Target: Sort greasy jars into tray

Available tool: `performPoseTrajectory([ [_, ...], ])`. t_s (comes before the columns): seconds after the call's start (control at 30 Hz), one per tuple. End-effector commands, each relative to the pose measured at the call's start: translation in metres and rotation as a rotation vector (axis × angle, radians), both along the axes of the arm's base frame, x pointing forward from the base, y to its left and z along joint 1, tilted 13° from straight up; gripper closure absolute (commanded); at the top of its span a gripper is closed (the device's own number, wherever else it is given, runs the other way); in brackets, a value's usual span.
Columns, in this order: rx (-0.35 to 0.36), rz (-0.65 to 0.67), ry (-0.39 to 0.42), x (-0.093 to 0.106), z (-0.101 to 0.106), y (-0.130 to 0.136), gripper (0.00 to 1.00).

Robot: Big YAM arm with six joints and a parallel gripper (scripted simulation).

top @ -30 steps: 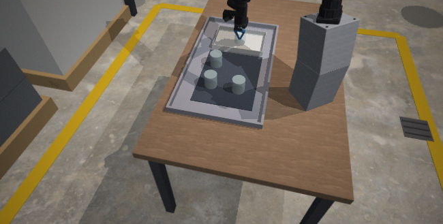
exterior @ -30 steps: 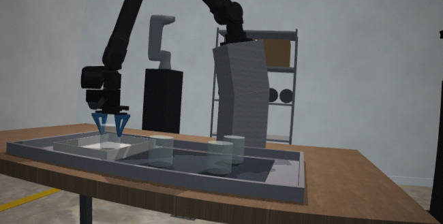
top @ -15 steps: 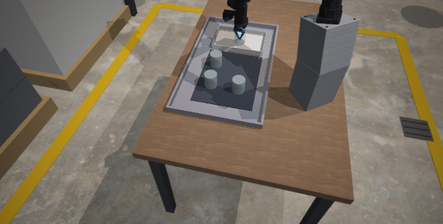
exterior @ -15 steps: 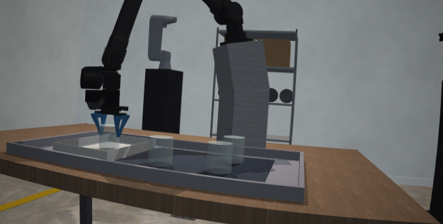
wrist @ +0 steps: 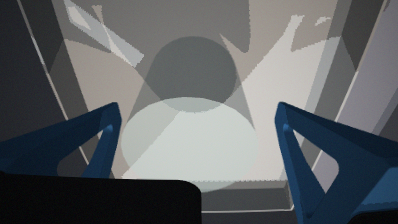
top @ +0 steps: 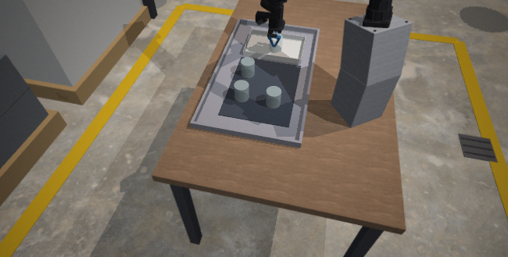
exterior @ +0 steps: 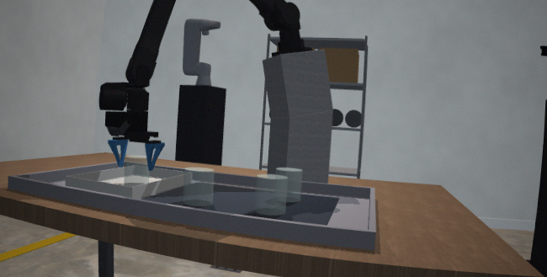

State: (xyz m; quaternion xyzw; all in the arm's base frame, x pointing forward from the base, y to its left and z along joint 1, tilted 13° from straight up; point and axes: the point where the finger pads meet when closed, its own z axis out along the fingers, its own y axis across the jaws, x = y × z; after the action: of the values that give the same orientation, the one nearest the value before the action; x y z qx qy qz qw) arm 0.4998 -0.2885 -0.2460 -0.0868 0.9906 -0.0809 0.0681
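Observation:
A clear jar [top: 276, 46] [exterior: 136, 177] [wrist: 190, 145] stands upright, mouth down, inside the white tray [top: 272, 59] [exterior: 103, 187] [wrist: 250, 199]. My gripper [top: 274, 44] [exterior: 135, 167] [wrist: 198, 110] is open around its upper part, with a gap on each side in the wrist view. On the dark mat [top: 285, 78] [exterior: 321, 210] stand three jars: one near the tray [top: 247, 68] [exterior: 199, 188], one farther along the left side [top: 241, 91] [exterior: 272, 196] and one on the pedestal side [top: 273, 98] [exterior: 292, 179]. No grease can be seen.
The tray and mat lie in a grey steel top with a raised rim [top: 246, 136] [exterior: 337, 235], on a wooden table [top: 273, 174] [exterior: 408, 209]. The grey pedestal [top: 363, 65] [exterior: 303, 116] carrying the arm stands beside it. The tray's walls are close around the fingers.

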Motion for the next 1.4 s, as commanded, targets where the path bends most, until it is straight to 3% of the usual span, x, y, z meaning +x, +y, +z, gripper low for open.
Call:
performPoseTrajectory([
  [0.0,-0.006,0.008,-0.016,0.006,-0.005,-0.008,0.0],
  [0.1,-0.006,0.008,-0.016,0.006,-0.005,-0.008,0.0],
  [0.93,-0.006,0.008,-0.016,-0.009,0.084,0.006,0.0],
  [1.37,-0.006,0.008,-0.016,-0.009,0.084,0.006,0.0],
])
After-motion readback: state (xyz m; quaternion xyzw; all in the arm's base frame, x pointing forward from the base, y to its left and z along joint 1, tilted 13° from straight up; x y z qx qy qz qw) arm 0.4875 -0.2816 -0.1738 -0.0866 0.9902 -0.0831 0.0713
